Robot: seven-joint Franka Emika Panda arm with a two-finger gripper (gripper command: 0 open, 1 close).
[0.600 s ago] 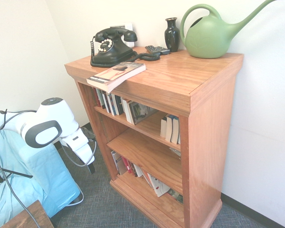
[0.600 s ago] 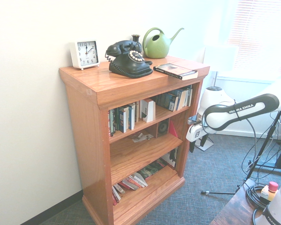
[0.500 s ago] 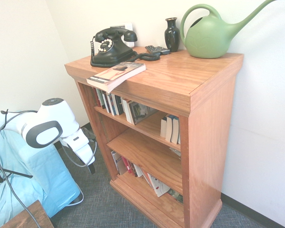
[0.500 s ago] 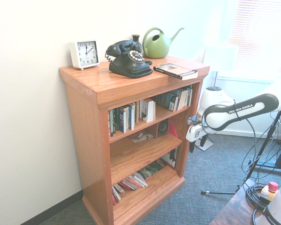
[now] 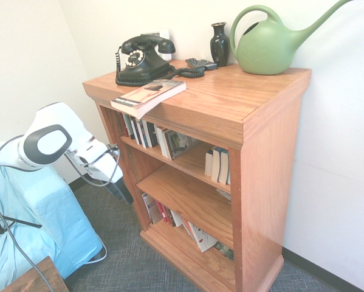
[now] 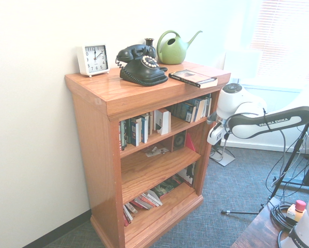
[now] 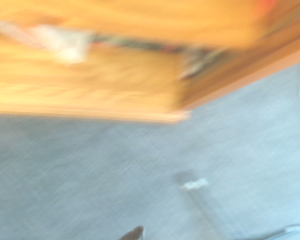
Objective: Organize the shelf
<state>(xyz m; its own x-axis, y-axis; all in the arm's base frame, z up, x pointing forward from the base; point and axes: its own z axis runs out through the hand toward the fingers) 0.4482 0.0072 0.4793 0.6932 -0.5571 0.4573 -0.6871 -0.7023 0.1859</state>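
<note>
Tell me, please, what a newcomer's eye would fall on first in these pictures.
Probably the big pale-green watering can, at the back of the top of the orange-brown wooden bookcase. Next, the black old-fashioned rotary-style telephone, also on top, behind a paperback with an orange-and-white cover that juts over the front edge.

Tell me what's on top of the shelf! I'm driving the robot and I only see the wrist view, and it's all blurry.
Observer: A black telephone sits up there, beside a book whose end sticks out past the front edge.
Operator: Ooh! Anything behind the phone?
Observer: Yes, a white clock stands near the back, by the wall.
Operator: Is there something green too?
Observer: A green watering can stands on the top, next to a dark vase.
</note>
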